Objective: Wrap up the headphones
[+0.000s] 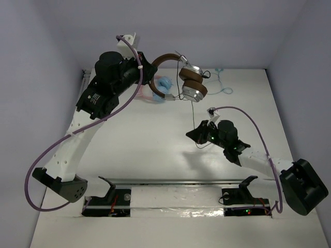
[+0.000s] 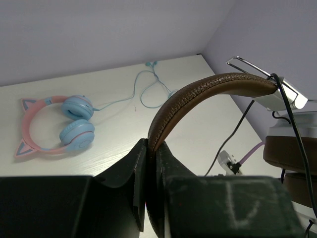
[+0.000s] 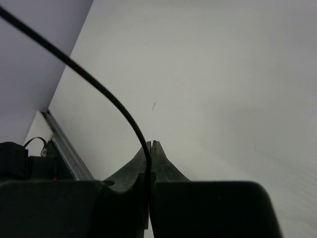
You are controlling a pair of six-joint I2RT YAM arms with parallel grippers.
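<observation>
Aloft, left arm (image 1: 109, 78) holds headphones (image 1: 192, 82); right arm (image 1: 227, 135) pinches cable (image 3: 99, 87).

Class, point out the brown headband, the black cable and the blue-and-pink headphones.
Headband (image 2: 198, 91): left wrist view, middle of arch.
Cable (image 3: 119, 106): right wrist view, its bend.
Blue-and-pink headphones (image 2: 77, 139): left wrist view, lower earcup.

headphones (image 1: 192, 84) brown and silver, cable (image 3: 106, 97) black — cat-ear headset (image 2: 77, 136) pink, blue

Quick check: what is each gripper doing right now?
The left gripper is shut on the headphones, at the headband.
The right gripper is shut on the cable.
</observation>
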